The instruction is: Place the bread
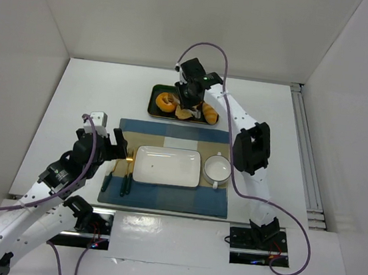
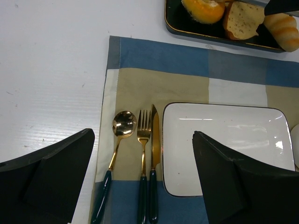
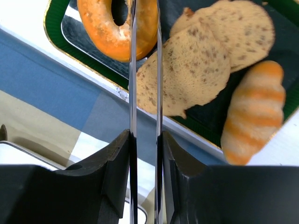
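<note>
The doughnut (image 3: 100, 32) lies in the dark green tray (image 3: 52, 18) beside a brown slice (image 3: 187, 70); it looks light, soft and glaze-slick, so a gentle pinch across one side of the ring, one blade in the hole, seems best. The right gripper (image 3: 145, 140), clamped on metal tongs (image 3: 132, 70), reaches down over the tray with the blades straddling that side, while the left gripper (image 2: 142, 137) hangs wide apart above the cutlery (image 2: 144, 122)
</note>
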Motion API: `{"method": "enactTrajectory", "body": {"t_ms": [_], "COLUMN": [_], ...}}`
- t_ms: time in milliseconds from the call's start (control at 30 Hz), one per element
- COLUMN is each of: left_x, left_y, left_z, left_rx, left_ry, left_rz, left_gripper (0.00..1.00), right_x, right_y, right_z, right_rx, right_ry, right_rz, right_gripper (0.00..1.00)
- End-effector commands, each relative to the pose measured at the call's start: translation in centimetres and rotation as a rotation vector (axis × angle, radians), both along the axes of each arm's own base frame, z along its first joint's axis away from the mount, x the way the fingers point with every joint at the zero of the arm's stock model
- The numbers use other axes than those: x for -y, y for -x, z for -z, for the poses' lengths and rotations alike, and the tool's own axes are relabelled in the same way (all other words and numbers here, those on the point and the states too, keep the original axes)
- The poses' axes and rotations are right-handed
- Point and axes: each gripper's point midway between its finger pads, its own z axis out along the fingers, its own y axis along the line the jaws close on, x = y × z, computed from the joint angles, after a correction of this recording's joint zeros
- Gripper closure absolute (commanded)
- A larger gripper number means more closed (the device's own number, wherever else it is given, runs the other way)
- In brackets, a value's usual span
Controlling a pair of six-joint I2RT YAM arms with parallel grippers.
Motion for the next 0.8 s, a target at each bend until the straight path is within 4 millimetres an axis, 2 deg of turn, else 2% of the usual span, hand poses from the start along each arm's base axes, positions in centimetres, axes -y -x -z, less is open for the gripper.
{"method": "enactTrajectory", "body": {"t_ms": [0,33,100,200,367,433,467,500,600,633,700,767], "left_x": [-0.2,-0.2,-0.2,-0.2,-0.2,-0.2,-0.2,-0.2,-0.2,-0.2,-0.2,-0.1], "left_y": [-0.6,-0.7,-0.7,-0.7,-0.7,-0.7,-0.7,-0.7,-0.7,-0.7,-0.7,-0.7], "left_z": [-0.7,-0.9,-0.9,-0.9,-0.9,-0.9,-0.9,-0.9,-0.9,-0.9,-0.9,-1.3], "left_rx": [0.039,0.047,0.047,0.047,0.047,0.047,0.047,0.047,0.047,0.047,0.047,0.055], "left_ry": [-0.001,0.004,0.004,0.004,0.004,0.004,0.004,0.004,0.004,0.004,0.004,0.008], "left_rz": [-0.016,-0.016,-0.016,-0.016,-0.016,-0.016,-0.016,-0.016,-0.016,-0.016,-0.016,-0.016], "left_gripper": [0.0,0.0,0.0,0.0,0.0,0.0,0.0,0.0,0.0,0.0,0.0,0.0], "right_x": [-0.3,-0.7,0.2,0.4,1.1,1.6,1.7,2.1,2.9,3.2,3.7,4.0], "right_y": [-0.4,-0.3,0.1,0.6,2.0,3.8,4.0,5.8,7.7,9.3,10.5,12.5], "right_z": [-8.7,-9.6,-11.1,-13.5,-14.0,-13.7,-14.1,-13.8,-13.6,-13.3,-13.3,-13.2], "right_rx": [0.195,0.221,0.252,0.294,0.257,0.227,0.242,0.227,0.215,0.197,0.197,0.187], "right_ry": [-0.099,-0.119,-0.119,-0.16,-0.159,-0.157,-0.178,-0.189,-0.225,-0.231,-0.225,-0.23], "right_rz": [0.045,0.054,0.071,0.08,0.086,0.093,0.101,0.089,0.095,0.088,0.083,0.07], "right_gripper": [1.0,1.0,1.0,1.0,1.0,1.0,1.0,1.0,1.0,1.0,1.0,1.0]}}
